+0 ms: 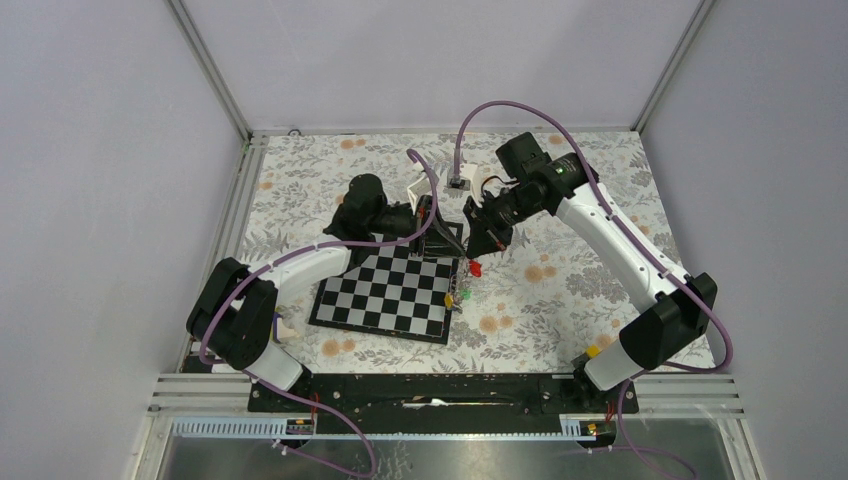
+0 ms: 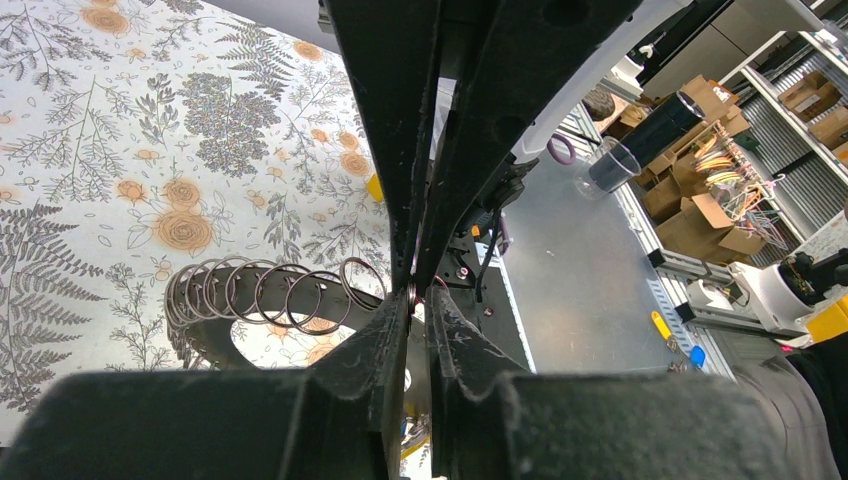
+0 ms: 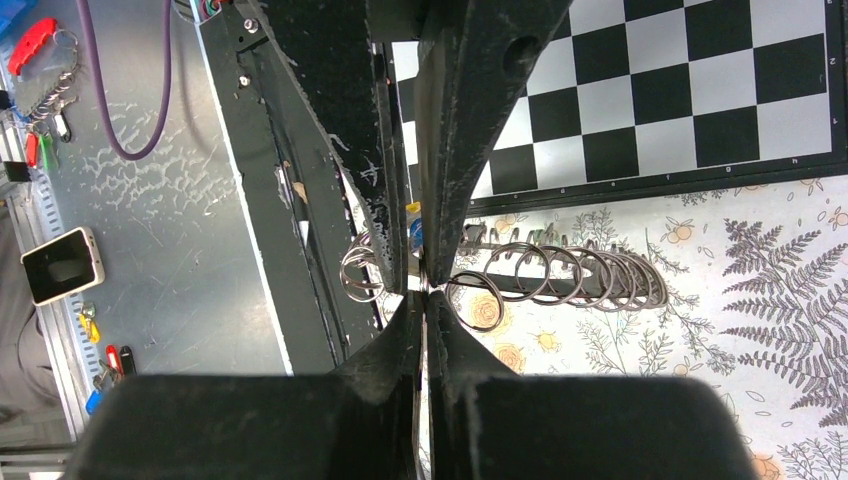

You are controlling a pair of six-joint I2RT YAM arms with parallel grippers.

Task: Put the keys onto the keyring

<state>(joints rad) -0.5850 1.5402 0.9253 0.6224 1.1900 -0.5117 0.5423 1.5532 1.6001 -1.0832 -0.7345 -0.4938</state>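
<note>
The right gripper [image 3: 424, 285] is clamped shut on the wire of the keyring [image 3: 560, 275], one ring with its coils drawn out like a spring. The left gripper [image 2: 415, 292] is pinched onto the same ring. Three keys are counted just nearer (by tag colour): a red key [image 1: 474, 268], then a yellow key [image 1: 449, 298] and a green key [image 1: 464, 293] at the right edge of the chessboard [image 1: 385, 295].

I looked for words and numbers, but I could not read any. The chessboard [image 3: 660, 95] had tiny marks along its dark edge, and they were too small for me to make out. The brown boxes [image 2: 700, 215] far off on the shelves showed no print that I could read.
</note>
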